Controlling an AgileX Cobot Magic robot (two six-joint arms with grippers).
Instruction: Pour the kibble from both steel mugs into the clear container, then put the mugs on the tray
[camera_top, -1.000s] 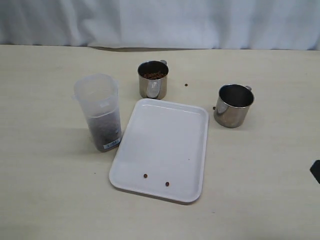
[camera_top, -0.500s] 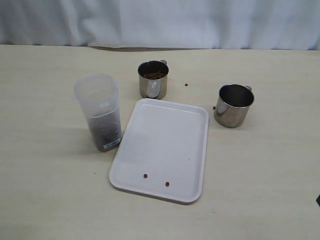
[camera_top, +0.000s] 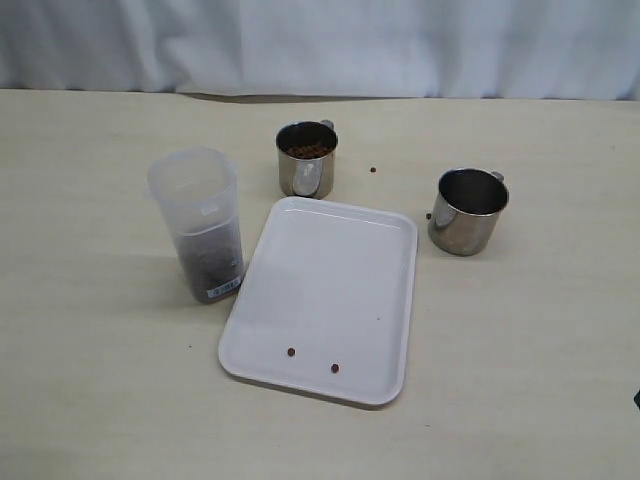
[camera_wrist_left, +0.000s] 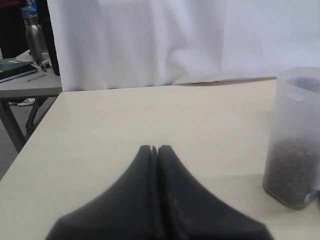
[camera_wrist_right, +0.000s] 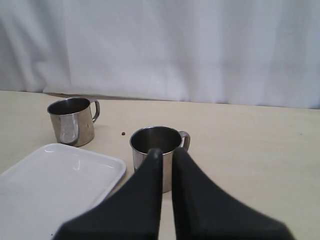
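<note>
The clear container (camera_top: 197, 222) stands left of the tray (camera_top: 320, 297), with kibble (camera_top: 210, 262) filling its lower part. One steel mug (camera_top: 306, 160) behind the tray holds kibble. The other steel mug (camera_top: 467, 211), right of the tray, looks empty. In the right wrist view my right gripper (camera_wrist_right: 165, 152) is open by a narrow gap, holding nothing, a little back from the empty mug (camera_wrist_right: 144, 150). The fuller mug (camera_wrist_right: 72, 122) stands farther off. My left gripper (camera_wrist_left: 154, 148) is shut and empty over bare table, with the container (camera_wrist_left: 295, 140) off to one side.
Two loose pellets (camera_top: 291, 352) lie on the tray's near end. Single pellets (camera_top: 373, 169) lie on the table between the mugs. A white curtain (camera_top: 320, 45) backs the table. A dark sliver of the right arm (camera_top: 637, 400) shows at the right edge.
The dark tip of the right arm at the right edge has slid toward the near side, almost out of the exterior view. Mugs, container and tray have not moved.
</note>
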